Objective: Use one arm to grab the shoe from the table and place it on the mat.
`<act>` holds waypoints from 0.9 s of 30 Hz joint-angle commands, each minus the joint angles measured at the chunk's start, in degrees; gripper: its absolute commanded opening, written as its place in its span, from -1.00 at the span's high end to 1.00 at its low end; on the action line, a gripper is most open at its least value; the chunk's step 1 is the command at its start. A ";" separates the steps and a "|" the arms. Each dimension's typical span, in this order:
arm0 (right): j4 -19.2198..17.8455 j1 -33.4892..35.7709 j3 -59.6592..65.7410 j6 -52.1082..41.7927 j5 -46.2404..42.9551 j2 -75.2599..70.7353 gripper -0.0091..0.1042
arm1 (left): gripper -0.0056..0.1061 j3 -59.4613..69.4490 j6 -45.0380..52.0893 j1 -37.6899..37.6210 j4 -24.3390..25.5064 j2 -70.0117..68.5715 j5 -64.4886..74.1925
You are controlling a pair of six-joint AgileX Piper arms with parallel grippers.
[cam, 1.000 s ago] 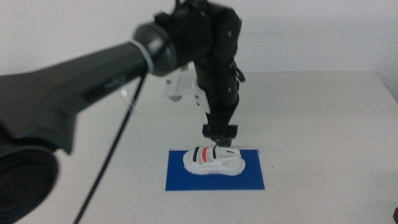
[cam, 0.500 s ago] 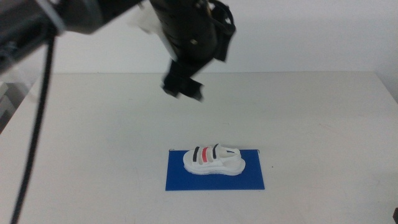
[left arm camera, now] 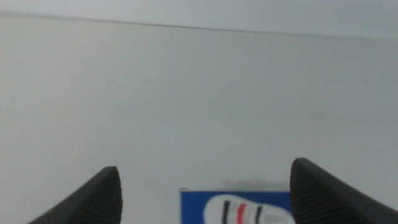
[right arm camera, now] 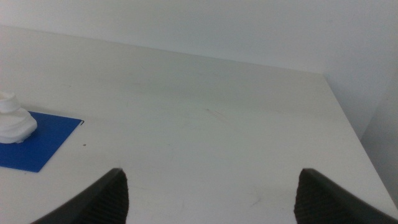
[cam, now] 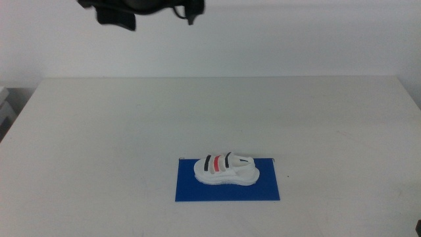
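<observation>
The white shoe [cam: 225,169] with black and red straps rests upright on the blue mat [cam: 191,188], near the table's [cam: 99,131] front middle. My left gripper [cam: 116,14] is high above the table's far left, at the top edge of the middle view, well away from the shoe. In the left wrist view its jaws [left arm camera: 205,167] stand open and empty, with the shoe [left arm camera: 249,212] and mat [left arm camera: 193,206] far below. My right gripper [right arm camera: 211,171] is open too, off to the right side of the table, and sees the shoe's end [right arm camera: 12,119] on the mat [right arm camera: 38,143].
The white tabletop stretches out bare around the mat on all sides. A pale wall stands behind its far edge [cam: 217,78]. The table's right edge [right arm camera: 348,118] shows in the right wrist view.
The left arm has risen from just above the shoe and swung up to the left, almost out of the middle view. The shoe stays on the mat.
</observation>
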 commanded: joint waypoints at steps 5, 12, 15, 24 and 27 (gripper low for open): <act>-0.62 0.16 0.29 -0.58 -4.18 0.21 -0.53 | -0.73 1.51 13.19 9.38 -6.18 -7.58 2.62; -0.62 0.16 0.29 -0.58 -4.18 0.21 -0.53 | -0.73 25.33 14.17 19.44 -8.86 -21.37 -12.26; -0.62 0.16 0.29 -0.58 -4.18 0.21 -0.53 | -0.73 39.38 14.31 24.19 -9.69 -29.05 -26.28; -0.62 0.16 0.29 -0.58 -4.18 0.21 -0.53 | -0.73 74.74 17.53 36.74 -9.60 -52.62 -56.34; -0.62 0.16 0.29 -0.58 -4.18 0.21 -0.53 | -0.73 82.11 21.57 40.56 -10.58 -60.56 -60.68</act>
